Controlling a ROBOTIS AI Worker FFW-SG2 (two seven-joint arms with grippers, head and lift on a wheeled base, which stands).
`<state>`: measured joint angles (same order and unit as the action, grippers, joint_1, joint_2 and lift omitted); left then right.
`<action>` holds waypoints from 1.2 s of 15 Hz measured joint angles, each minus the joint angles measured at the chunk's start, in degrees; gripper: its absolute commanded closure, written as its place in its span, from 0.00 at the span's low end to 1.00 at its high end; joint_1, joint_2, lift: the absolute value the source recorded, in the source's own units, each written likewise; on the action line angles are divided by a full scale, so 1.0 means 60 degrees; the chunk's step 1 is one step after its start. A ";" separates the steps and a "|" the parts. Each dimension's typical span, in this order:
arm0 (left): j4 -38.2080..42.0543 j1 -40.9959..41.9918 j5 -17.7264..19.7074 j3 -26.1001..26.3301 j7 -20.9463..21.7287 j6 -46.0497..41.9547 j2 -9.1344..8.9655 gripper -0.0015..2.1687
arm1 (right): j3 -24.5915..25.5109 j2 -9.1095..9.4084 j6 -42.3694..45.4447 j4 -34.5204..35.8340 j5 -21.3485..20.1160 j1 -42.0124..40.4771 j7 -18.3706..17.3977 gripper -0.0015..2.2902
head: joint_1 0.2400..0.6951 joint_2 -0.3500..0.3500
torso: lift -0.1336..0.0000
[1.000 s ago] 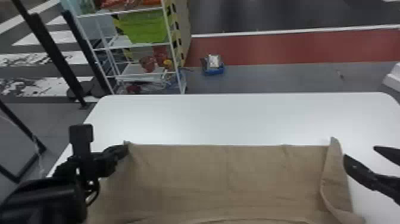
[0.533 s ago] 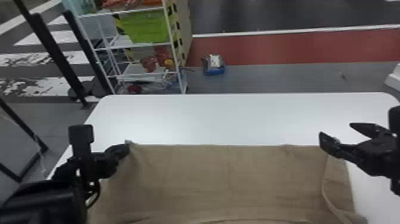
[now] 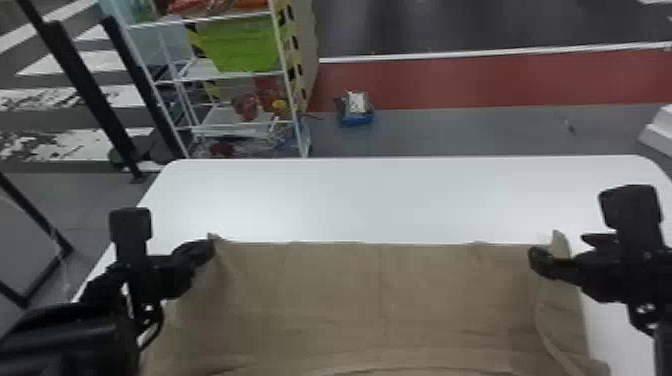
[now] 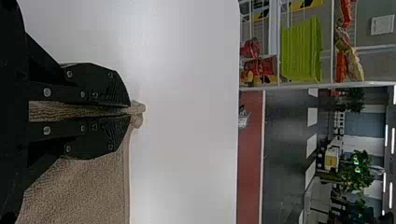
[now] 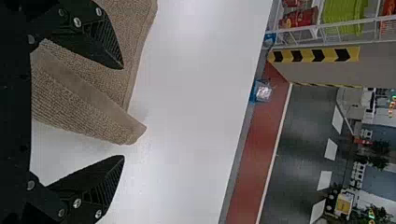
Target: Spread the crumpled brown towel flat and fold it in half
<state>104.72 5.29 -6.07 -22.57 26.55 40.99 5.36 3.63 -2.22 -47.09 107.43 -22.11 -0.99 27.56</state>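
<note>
One brown towel (image 3: 375, 295) on the near part of one white table (image 3: 350, 200), laid out broadly between the left and right edges. In the portion visible to the head view, widest from left to right, with a nearly straight far hem parallel to the table's far edge and well short of it. Full long axis impossible to tell, with the near end cut off. Slight creases across the middle, wavier ridges closer to the robot.

Two far corners in sight. At the far left corner, one left gripper (image 3: 212, 248), clamped on a pinch of cloth; in the left wrist view, a small tip of towel just past the fingertips of the left gripper (image 4: 130, 109), pointing toward the table's far edge. At the far right corner, one right gripper (image 3: 564, 250), spread wide and gripping nothing, with one folded-over corner flap (image 5: 88, 102) between the two fingers, likewise pointing toward the far edge. Along the towel's right side, one long turned-over fold, with bare tabletop to the right.

Beyond the table's far edge, toward the far left corner, one white wire rack (image 3: 292, 100) with one green basket (image 3: 245, 45). On the floor just right of the rack, one blue container (image 3: 356, 118).
</note>
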 measured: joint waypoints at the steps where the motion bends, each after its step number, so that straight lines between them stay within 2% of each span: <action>1: -0.0019 0.0014 0.0001 -0.0002 -0.0001 -0.0049 0.0000 0.47 | 0.0012 -0.0010 0.0070 -0.0085 -0.0016 0.0024 -0.0131 0.10 | 1.00 0.72 | 0.07; 7: -0.0036 0.0084 0.0001 0.0010 -0.0002 -0.0175 -0.0028 0.47 | 0.0036 -0.0036 0.0182 -0.0860 -0.0042 0.0489 -0.0351 0.12 | 1.00 0.69 | 0.07; 8: -0.0040 0.0093 0.0001 0.0011 -0.0002 -0.0183 -0.0023 0.47 | 0.0056 -0.0053 0.0195 -0.1031 -0.0050 0.0582 -0.0370 0.16 | 1.00 0.69 | 0.07; 10: -0.0070 0.0100 0.0001 0.0011 -0.0002 -0.0225 0.0008 0.47 | 0.0091 -0.0084 0.0230 -0.1361 -0.0043 0.0756 -0.0372 0.26 | 1.00 0.69 | 0.07; 11: -0.0076 0.0100 0.0001 0.0011 -0.0002 -0.0238 0.0018 0.47 | 0.0094 -0.0091 0.0227 -0.1457 -0.0042 0.0815 -0.0331 0.36 | 1.00 0.69 | 0.07; 13: -0.0079 0.0102 0.0001 0.0005 -0.0002 -0.0247 0.0027 0.47 | 0.0080 -0.0103 0.0173 -0.1569 -0.0067 0.0929 -0.0179 0.67 | 1.00 0.69 | 0.07; 14: -0.0078 0.0107 0.0001 -0.0003 -0.0002 -0.0247 0.0029 0.47 | 0.0079 -0.0108 0.0142 -0.1577 -0.0072 0.0944 -0.0132 0.75 | 1.00 0.69 | 0.07; 17: -0.0036 0.0114 0.0001 -0.0032 0.0012 -0.0247 0.0032 0.47 | 0.0129 -0.0169 -0.0067 -0.1493 -0.0083 0.0925 0.0112 0.84 | 1.00 0.69 | 0.07; 18: -0.0026 0.0115 0.0001 -0.0042 0.0012 -0.0247 0.0039 0.47 | 0.0161 -0.0225 -0.0159 -0.1467 -0.0087 0.0925 0.0158 0.84 | 1.00 0.69 | 0.07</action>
<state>104.56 5.97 -6.06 -22.82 26.62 39.51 5.59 4.60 -3.57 -48.04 98.62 -22.63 4.56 28.50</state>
